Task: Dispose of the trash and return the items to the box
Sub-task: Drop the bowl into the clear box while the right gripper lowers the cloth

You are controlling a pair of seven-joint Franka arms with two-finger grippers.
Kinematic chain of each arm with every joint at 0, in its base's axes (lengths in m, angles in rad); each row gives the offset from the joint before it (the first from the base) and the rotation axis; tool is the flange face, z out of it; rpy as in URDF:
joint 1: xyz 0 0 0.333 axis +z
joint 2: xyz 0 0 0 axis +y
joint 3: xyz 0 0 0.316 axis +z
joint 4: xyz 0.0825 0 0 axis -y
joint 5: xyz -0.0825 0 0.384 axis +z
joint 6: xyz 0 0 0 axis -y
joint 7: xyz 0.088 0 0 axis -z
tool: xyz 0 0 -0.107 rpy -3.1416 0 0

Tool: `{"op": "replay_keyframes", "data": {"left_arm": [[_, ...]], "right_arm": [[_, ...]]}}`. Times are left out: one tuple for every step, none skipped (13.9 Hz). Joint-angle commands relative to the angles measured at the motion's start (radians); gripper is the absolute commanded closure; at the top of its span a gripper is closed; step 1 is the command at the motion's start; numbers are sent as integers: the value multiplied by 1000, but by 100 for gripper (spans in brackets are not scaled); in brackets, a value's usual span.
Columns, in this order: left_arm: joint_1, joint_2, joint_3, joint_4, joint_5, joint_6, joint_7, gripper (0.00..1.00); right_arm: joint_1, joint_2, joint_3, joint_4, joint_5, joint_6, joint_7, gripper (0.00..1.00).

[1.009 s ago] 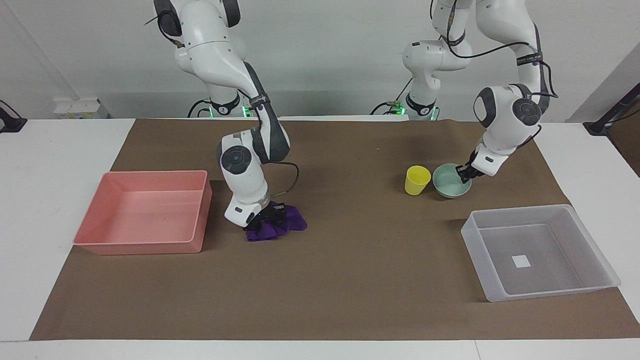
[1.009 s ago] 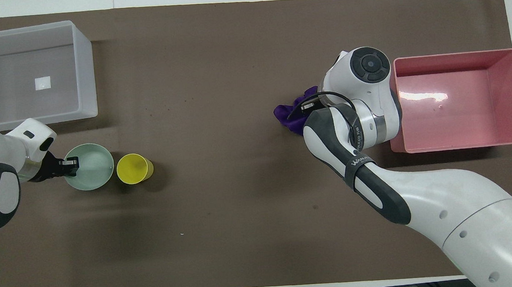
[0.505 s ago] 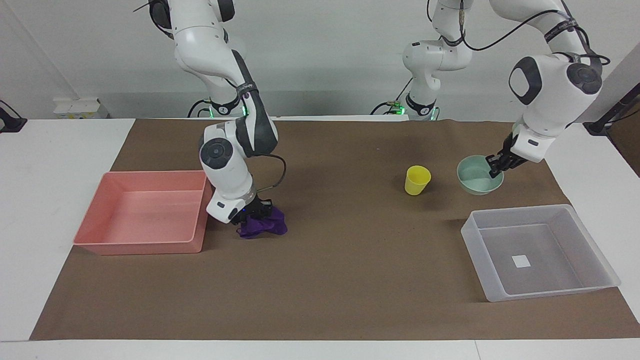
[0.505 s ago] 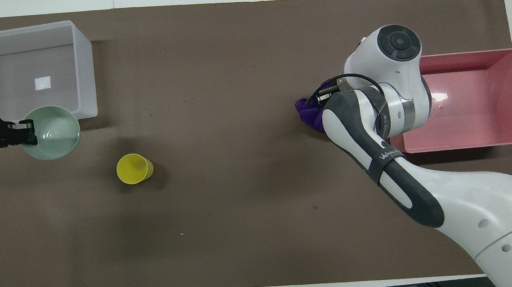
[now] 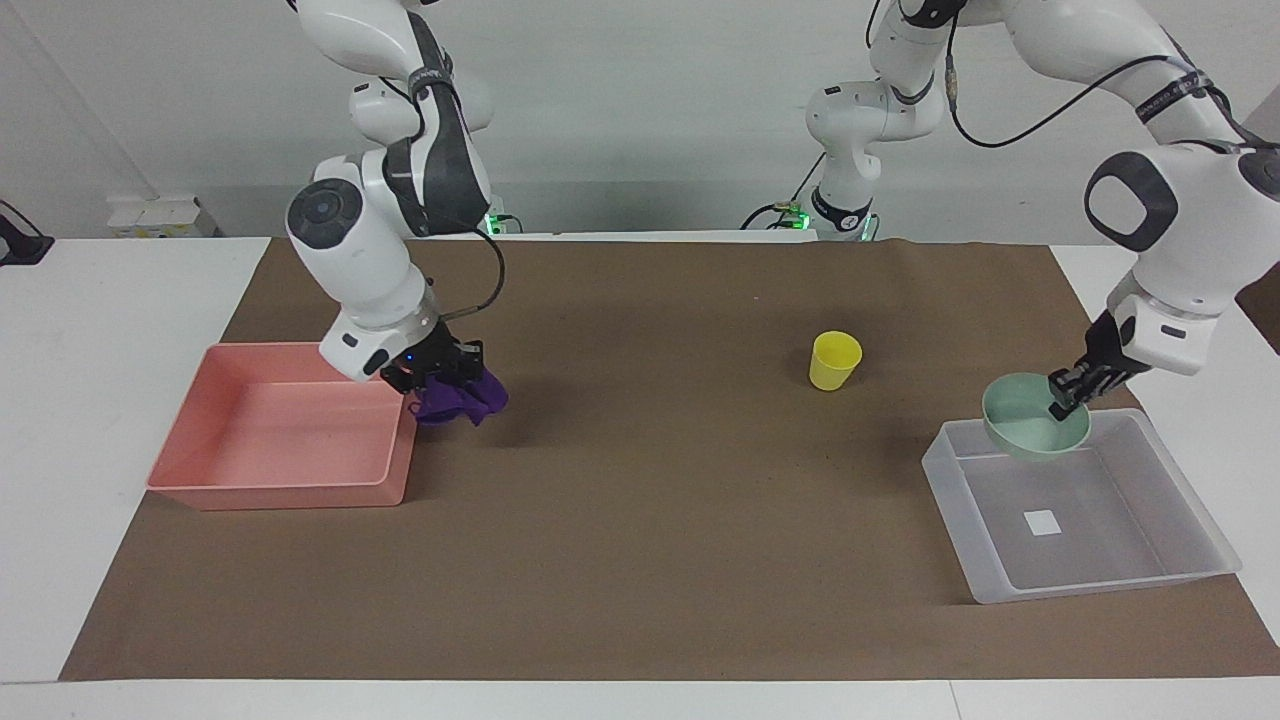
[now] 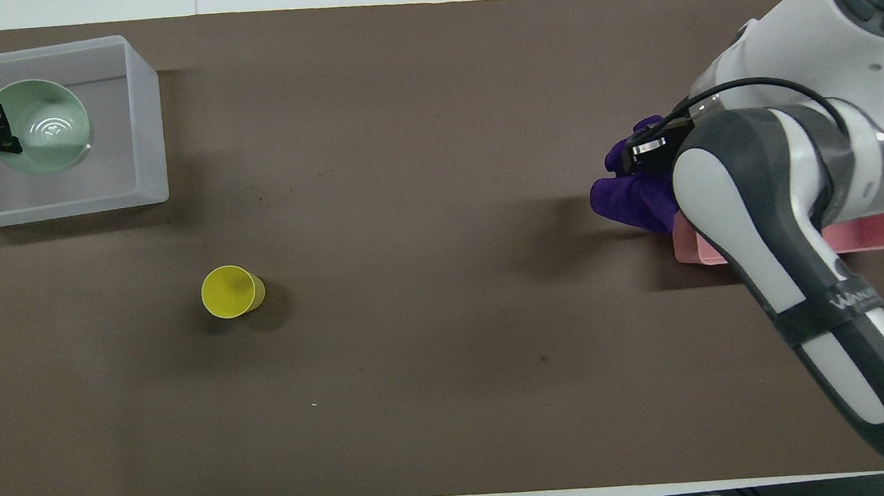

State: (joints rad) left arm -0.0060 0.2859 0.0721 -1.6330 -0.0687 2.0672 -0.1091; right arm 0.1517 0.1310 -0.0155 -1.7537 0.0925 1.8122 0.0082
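Observation:
My right gripper point(image 5: 447, 377) is shut on the purple cloth point(image 5: 460, 398) and holds it in the air over the mat, just beside the pink tray's corner; the cloth also shows in the overhead view point(image 6: 635, 195). My left gripper point(image 5: 1063, 398) is shut on the rim of the mint-green bowl point(image 5: 1030, 428) and holds it over the clear box point(image 5: 1190, 570), above the end nearer the robots. In the overhead view the bowl point(image 6: 44, 124) lies over the box's inside point(image 6: 156, 104). The yellow cup point(image 5: 835, 360) stands upright on the mat point(image 6: 232, 291).
The pink tray point(image 5: 270, 470) sits at the right arm's end of the table, with nothing in it; my right arm covers most of it in the overhead view point(image 6: 873, 233). A brown mat point(image 5: 660, 520) covers the table's middle.
My right gripper lifted the cloth off the mat and carried it toward the pink tray. My left gripper lifted the bowl away from the cup and carried it over the clear box.

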Motion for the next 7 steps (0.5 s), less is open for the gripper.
{"op": "replay_keyframes", "data": {"left_arm": [[23,116,-5,73,-17,80,-6,100],[41,136,-5,67,-22,94,-7,100],[63,153,-5,43,-23,99,-9,100],[61,165,-5,7,-23,108,-10,100],[67,179,-5,-22,-22,129,-9,100],[73,186,-5,-49,-22,152,-3,100],[87,187,-5,-71,-22,177,-3,92]], "right_arm": [[-26,-26,6,60,-55,-79,-11,100],[-37,-45,5,56,-69,-83,-17,100],[-70,-51,5,49,-73,-89,-39,100],[-108,-54,6,40,-73,-88,-77,100],[-129,-57,5,27,-74,-80,-114,100],[-156,-66,5,5,-74,-71,-132,100],[-184,-79,5,-28,-74,-44,-142,100]]}}
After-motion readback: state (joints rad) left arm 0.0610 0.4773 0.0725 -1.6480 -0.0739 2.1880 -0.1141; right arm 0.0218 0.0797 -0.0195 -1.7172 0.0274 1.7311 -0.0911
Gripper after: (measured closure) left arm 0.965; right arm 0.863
